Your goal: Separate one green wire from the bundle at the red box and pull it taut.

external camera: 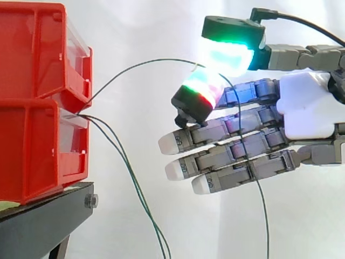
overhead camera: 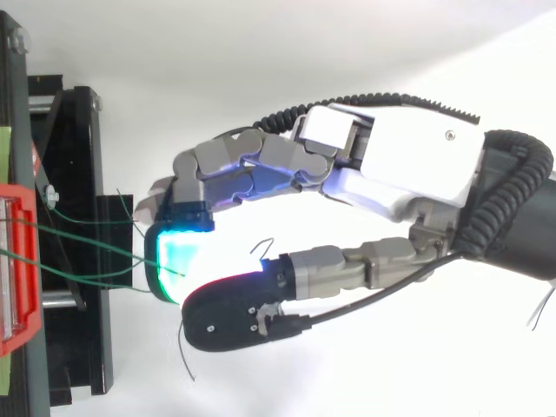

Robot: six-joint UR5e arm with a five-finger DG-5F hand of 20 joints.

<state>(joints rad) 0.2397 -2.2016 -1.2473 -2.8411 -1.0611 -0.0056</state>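
At the left of the side view two red bins (external camera: 38, 108) sit stacked on a black stand (external camera: 48, 216) in front of a white curtain (external camera: 135, 27). The thin wires come out of the gap between the upper and lower bin. Two hanging wires (external camera: 129, 167) drop from that gap close together, running down and to the right toward the bottom edge. They are clear of the robot. A third, the green wire (external camera: 140, 66), leaves the same gap and rises in a loose arc to the right, apart from the other two and with visible slack. It runs up to the hand (external camera: 307, 108), which reaches in from the right with its palm well clear of the bins. The thumb pad (external camera: 229, 54), glowing cyan and green, is pressed against the green and red pad of one curled finger (external camera: 200, 86), and the wire passes in between these two pads, so it appears pinched there. Past the pinch its free length drapes down across the straight fingers (external camera: 215, 156), which point left toward the bins with white tips, and it hangs below them. From above, the same two pads meet just right of the stand (overhead camera: 74, 261), with wires leading to them from the bin at the left edge.
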